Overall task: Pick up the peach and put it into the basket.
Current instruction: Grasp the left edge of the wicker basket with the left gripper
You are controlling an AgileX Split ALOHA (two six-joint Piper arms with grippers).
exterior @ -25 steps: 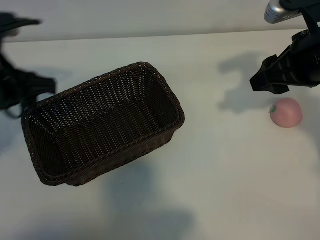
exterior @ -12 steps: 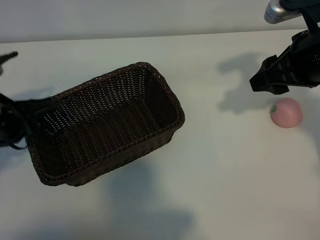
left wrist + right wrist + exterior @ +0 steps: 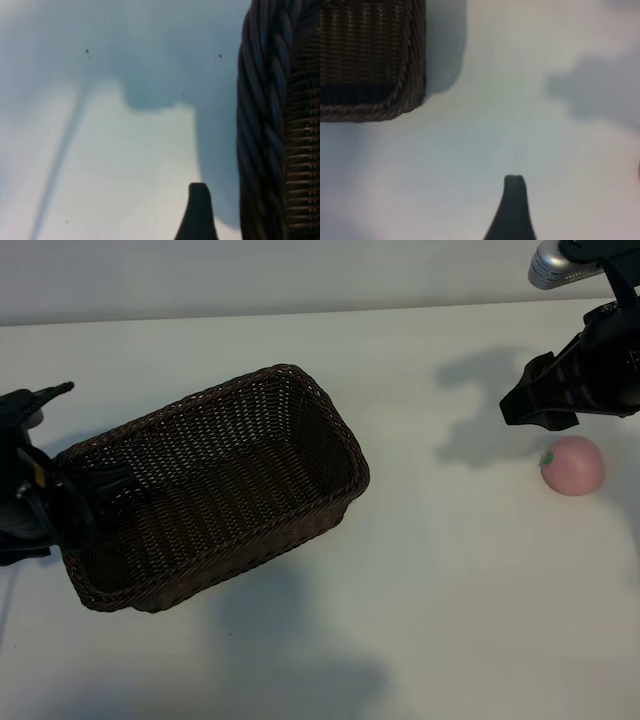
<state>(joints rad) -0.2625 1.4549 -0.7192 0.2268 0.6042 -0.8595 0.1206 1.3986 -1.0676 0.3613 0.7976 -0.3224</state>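
Here the peach (image 3: 573, 465) is seen lying on the white worktop (image 3: 450, 590), well apart from the basket (image 3: 210, 485). The right end effector (image 3: 520, 405) is held wide just beside the peach, gripping nothing. The left end effector (image 3: 75, 495) is spread wide at the basket's far-left rim, empty.

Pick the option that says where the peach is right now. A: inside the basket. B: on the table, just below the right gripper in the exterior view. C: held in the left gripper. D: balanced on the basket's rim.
B: the peach lies on the white table, just under the open right gripper, far from the basket.
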